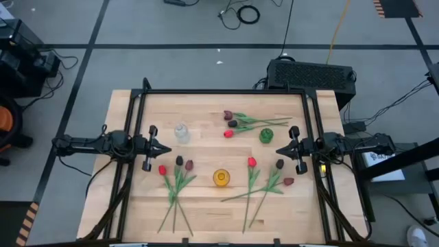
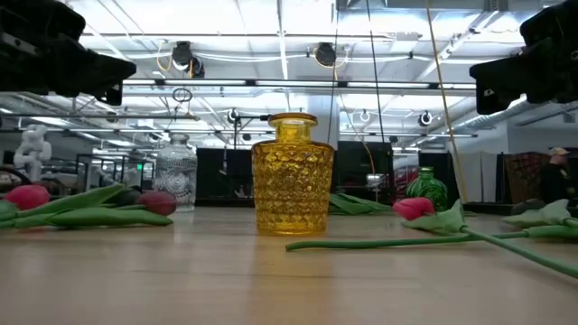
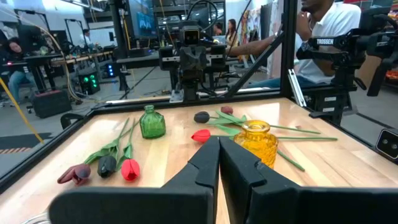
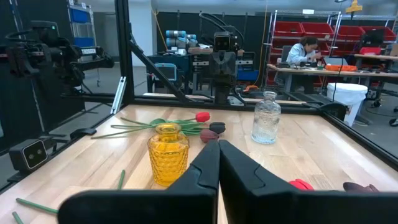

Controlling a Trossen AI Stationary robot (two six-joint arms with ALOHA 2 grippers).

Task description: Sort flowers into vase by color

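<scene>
Seen from above, a wooden bench (image 1: 206, 206) carried nine flowers in three groups of three. One group (image 1: 236, 123) lay near the far edge toward the right, one group (image 1: 177, 171) lay toward the near left corner, and one group (image 1: 271, 175) lay toward the near right corner. Three vases were counted: a clear vase (image 1: 182, 132) left of centre toward the far edge, a green vase (image 1: 266, 134) toward the far right, and a yellow vase (image 1: 220, 178) at the centre toward the near edge. The left gripper (image 1: 163, 149) was held closed and empty over the left edge, and the right gripper (image 1: 280, 151) closed and empty over the right edge. No flower had yet been placed in a vase.

From table height, the yellow vase (image 2: 291, 173) stood upright, with stems lying just beside it. A stem could be snagged on a neighbour when lifted, since the stems within each group were crossed.

From the left wrist, the maroon and near-black heads (image 3: 90, 169) looked alike; a wrong colour could perhaps be picked, though shades were hard to judge here.

From the right wrist, the clear vase (image 4: 266, 118) looked light, and it could be tipped if a stem were pressed against its narrow neck.
</scene>
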